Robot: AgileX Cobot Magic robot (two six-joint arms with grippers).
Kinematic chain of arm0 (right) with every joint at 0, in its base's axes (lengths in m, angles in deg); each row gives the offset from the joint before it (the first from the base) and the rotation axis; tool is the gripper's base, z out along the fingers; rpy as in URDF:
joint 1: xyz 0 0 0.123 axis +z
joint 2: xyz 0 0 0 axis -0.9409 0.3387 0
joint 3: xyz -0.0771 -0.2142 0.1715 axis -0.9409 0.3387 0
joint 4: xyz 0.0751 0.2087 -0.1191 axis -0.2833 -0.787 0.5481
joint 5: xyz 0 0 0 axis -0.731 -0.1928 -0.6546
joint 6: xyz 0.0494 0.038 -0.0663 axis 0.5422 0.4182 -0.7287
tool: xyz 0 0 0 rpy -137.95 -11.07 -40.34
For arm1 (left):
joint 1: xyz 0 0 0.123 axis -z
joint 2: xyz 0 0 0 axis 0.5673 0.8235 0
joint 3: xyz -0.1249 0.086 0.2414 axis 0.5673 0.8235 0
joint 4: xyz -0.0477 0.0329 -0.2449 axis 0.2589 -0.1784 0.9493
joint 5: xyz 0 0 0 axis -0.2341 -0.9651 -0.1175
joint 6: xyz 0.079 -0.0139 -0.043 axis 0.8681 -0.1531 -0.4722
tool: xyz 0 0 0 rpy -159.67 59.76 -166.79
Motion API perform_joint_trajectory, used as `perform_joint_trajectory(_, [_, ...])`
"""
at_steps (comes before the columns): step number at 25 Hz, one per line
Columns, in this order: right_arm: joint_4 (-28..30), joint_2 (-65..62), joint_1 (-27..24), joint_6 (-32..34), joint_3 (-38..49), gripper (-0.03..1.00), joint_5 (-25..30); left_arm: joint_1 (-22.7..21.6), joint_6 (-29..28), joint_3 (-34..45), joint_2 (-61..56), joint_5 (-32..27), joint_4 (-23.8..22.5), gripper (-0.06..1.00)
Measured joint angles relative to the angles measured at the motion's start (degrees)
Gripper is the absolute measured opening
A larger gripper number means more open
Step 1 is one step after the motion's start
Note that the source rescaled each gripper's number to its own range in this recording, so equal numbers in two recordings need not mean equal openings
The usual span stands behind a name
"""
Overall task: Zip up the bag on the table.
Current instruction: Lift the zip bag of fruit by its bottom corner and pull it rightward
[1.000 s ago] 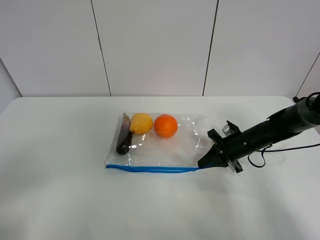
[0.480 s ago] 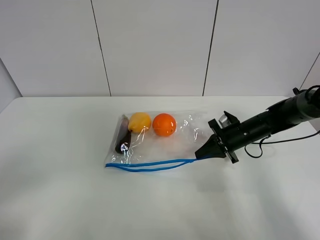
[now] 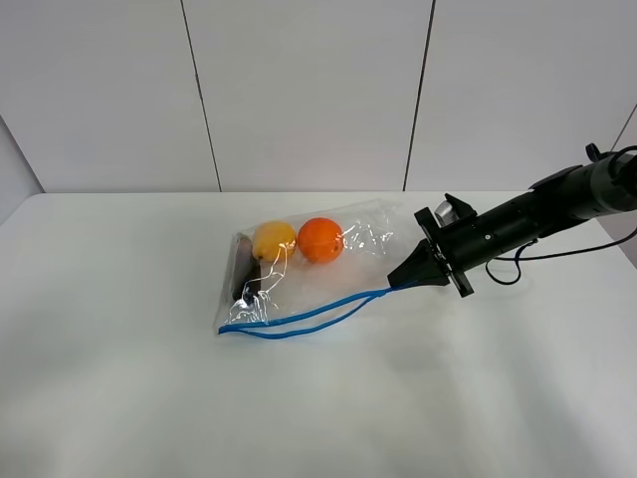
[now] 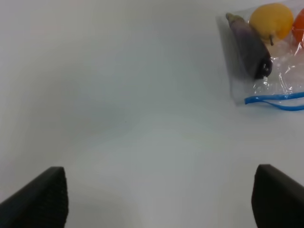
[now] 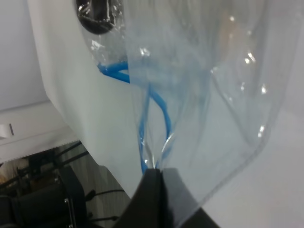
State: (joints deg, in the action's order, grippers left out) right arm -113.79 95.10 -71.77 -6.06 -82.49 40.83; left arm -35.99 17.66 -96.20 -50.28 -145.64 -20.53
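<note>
My right pincer (image 3: 401, 286) pinched the bag (image 3: 368, 241) at one end of its blue zipper (image 3: 299, 327), that corner raised; the rest lay on the tabletop (image 3: 149, 378). My left pincer (image 4: 160, 199) hung spread, well apart from it.

On the white table (image 3: 119, 358), the clear, glinting bag (image 3: 370, 239) has a bright blue zipper strip (image 3: 299, 329) along its near edge and shows an orange fruit (image 3: 320, 239), a yellow fruit (image 3: 273, 241) left of it and a dark purple eggplant (image 4: 249, 45) farthest left; the right gripper (image 3: 396, 286) is black, the far wall (image 3: 309, 90) pale grey.
</note>
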Motion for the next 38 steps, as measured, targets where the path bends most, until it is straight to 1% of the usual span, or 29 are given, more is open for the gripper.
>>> perform_joint_trajectory(6, [1.8,0.0,0.0,1.9,0.0,0.00,-0.3,0.0,0.0,0.0,0.0,0.0,0.0,0.92])
perform_joint_trajectory(18, [1.8,0.0,0.0,2.4,0.0,0.00,-0.3,0.0,0.3,-0.5,0.6,0.6,0.0,0.92])
perform_joint_trajectory(21, [-0.1,0.1,0.0,2.4,0.0,0.00,0.1,0.0,4.8,-3.7,7.0,3.3,0.1,0.92])
perform_joint_trajectory(24, [-4.0,0.1,0.0,2.7,0.0,0.00,0.1,0.0,11.1,-7.6,17.9,8.2,1.5,0.92])
perform_joint_trajectory(25, [-5.7,0.1,0.0,3.2,0.0,0.00,0.1,0.0,13.0,-8.7,22.1,10.2,2.6,0.92])
perform_joint_trajectory(27, [-8.7,0.1,0.0,4.7,0.0,0.00,0.2,0.0,17.3,-10.8,30.1,14.6,6.4,0.92])
perform_joint_trajectory(29, [-10.4,0.1,0.0,6.8,0.0,0.00,0.3,0.0,22.4,-12.2,36.9,20.0,10.9,0.92])
perform_joint_trajectory(31, [-11.1,0.0,0.0,8.4,0.0,0.00,0.3,0.0,28.4,-13.5,43.0,24.1,16.5,0.92])
perform_joint_trajectory(33, [-11.1,-0.9,0.0,9.1,-0.4,0.00,0.3,0.0,35.0,-14.5,48.8,26.6,22.1,0.92])
perform_joint_trajectory(36, [-11.0,-3.7,0.0,11.3,-3.1,0.00,0.3,0.0,43.6,-15.5,54.8,28.2,31.8,0.92])
perform_joint_trajectory(38, [-9.7,-6.0,0.0,13.7,-5.7,0.00,0.4,0.0,50.3,-15.6,57.6,28.8,39.2,0.92])
